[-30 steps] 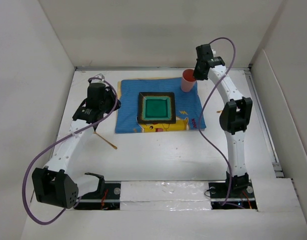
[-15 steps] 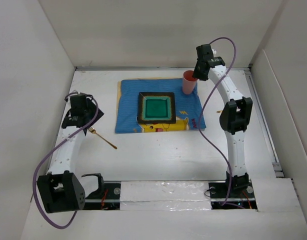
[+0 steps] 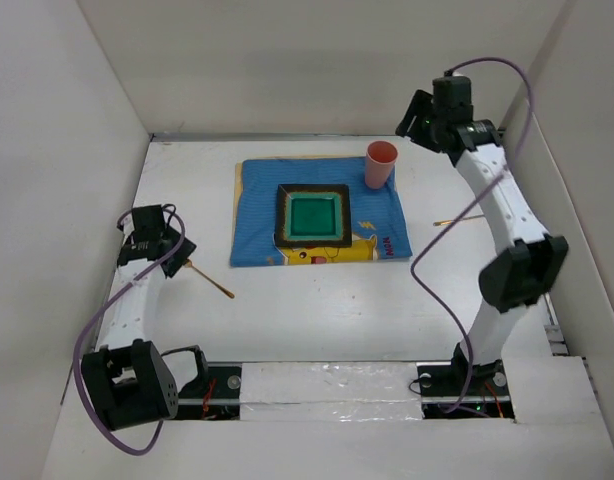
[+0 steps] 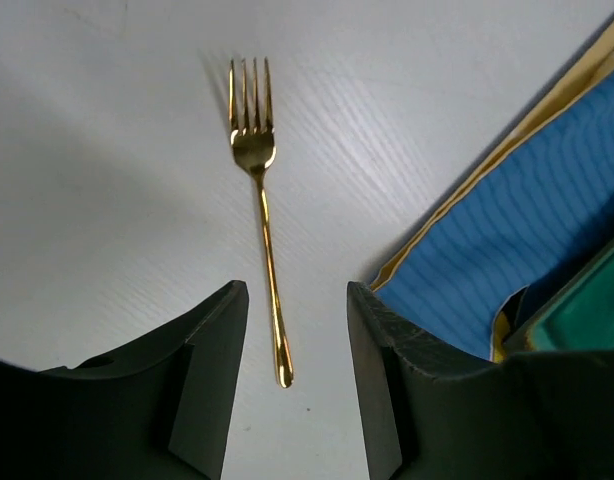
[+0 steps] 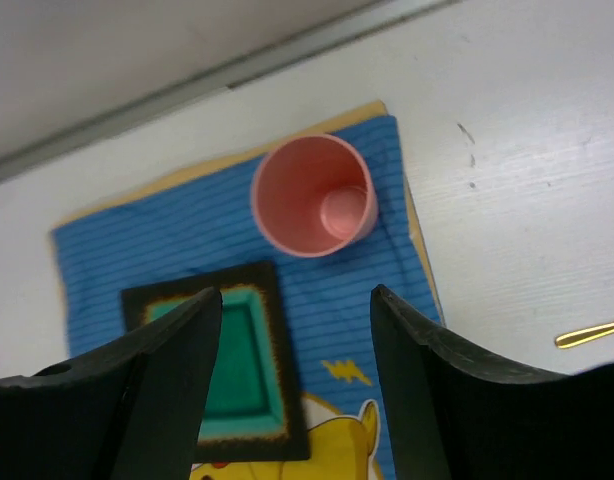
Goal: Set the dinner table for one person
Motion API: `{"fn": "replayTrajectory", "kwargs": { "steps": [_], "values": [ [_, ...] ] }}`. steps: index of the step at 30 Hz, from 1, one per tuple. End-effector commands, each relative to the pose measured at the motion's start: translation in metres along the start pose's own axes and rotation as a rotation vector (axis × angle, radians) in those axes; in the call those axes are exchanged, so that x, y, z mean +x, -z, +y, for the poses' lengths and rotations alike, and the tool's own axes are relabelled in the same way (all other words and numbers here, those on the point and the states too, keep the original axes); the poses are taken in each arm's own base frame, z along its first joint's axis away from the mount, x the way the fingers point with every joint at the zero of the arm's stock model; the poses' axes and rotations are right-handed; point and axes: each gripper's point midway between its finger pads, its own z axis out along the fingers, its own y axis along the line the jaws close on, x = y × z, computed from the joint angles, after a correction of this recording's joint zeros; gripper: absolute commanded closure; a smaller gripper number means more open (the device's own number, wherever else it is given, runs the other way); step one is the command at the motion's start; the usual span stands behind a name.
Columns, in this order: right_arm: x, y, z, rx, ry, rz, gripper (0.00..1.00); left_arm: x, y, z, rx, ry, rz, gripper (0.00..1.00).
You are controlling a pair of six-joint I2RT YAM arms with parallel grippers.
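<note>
On the white dinner table a blue cartoon mat carries a square green plate and an upright pink cup at its far right corner. A gold fork lies on the table left of the mat. My left gripper hovers by it, open and empty. In the left wrist view the fork lies flat, its handle end between my left gripper's jaws. My right gripper hangs above and to the right of the cup, open and empty. The right wrist view shows my right gripper, the cup and the plate below.
A second gold utensil lies on the table right of the mat; its tip also shows in the right wrist view. White walls enclose the table on three sides. A metal rail runs along the right edge.
The left gripper opened, came down and moved left toward the fork. The right gripper opened off the cup and rose up and to the right.
</note>
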Motion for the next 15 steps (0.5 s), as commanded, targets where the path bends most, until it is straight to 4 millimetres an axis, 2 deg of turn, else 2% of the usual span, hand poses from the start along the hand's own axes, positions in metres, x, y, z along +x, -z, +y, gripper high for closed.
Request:
{"fn": "replayTrajectory", "kwargs": {
  "steps": [1, 2, 3, 4, 5, 6, 7, 8, 9, 11, 13, 14, 15],
  "values": [
    [-0.043, 0.068, 0.019, -0.162, -0.062, -0.189, 0.33, 0.012, -0.011, 0.013, -0.047, 0.05, 0.022, 0.59],
    [-0.037, 0.074, 0.018, -0.18, -0.071, -0.186, 0.33, 0.018, -0.016, 0.018, -0.064, 0.06, 0.029, 0.6],
    [-0.019, 0.071, 0.01, -0.173, -0.073, -0.155, 0.36, 0.012, -0.02, 0.022, -0.081, 0.067, -0.006, 0.6],
    [-0.023, 0.081, 0.013, -0.201, -0.083, -0.185, 0.42, 0.013, -0.023, 0.024, -0.097, 0.069, -0.019, 0.6],
    [-0.026, 0.103, 0.022, -0.252, -0.094, -0.208, 0.52, 0.016, -0.026, 0.029, -0.112, 0.077, -0.021, 0.6],
    [-0.025, 0.11, 0.023, -0.272, -0.103, -0.215, 0.85, 0.016, -0.028, 0.028, -0.113, 0.073, -0.03, 0.6],
    [-0.015, 0.118, 0.034, -0.314, -0.101, -0.209, 1.0, 0.021, -0.032, 0.03, -0.129, 0.067, -0.016, 0.6],
    [-0.013, 0.14, 0.046, -0.391, -0.113, -0.209, 1.0, 0.027, -0.034, 0.03, -0.137, 0.061, -0.004, 0.6],
    [-0.009, 0.148, 0.054, -0.43, -0.114, -0.201, 1.0, 0.027, -0.036, 0.03, -0.148, 0.054, -0.012, 0.61],
    [0.012, 0.162, 0.076, -0.52, -0.093, -0.14, 1.0, 0.041, -0.044, 0.033, -0.179, 0.02, 0.011, 0.6],
    [0.03, 0.167, 0.086, -0.55, -0.073, -0.096, 1.0, 0.043, -0.051, 0.037, -0.205, 0.023, 0.013, 0.6],
    [0.047, 0.166, 0.091, -0.558, -0.058, -0.059, 1.0, 0.047, -0.056, 0.04, -0.22, 0.018, 0.032, 0.6],
    [0.054, 0.169, 0.093, -0.568, -0.051, -0.048, 1.0, 0.048, -0.059, 0.038, -0.212, 0.016, 0.039, 0.6]
  ]
}}
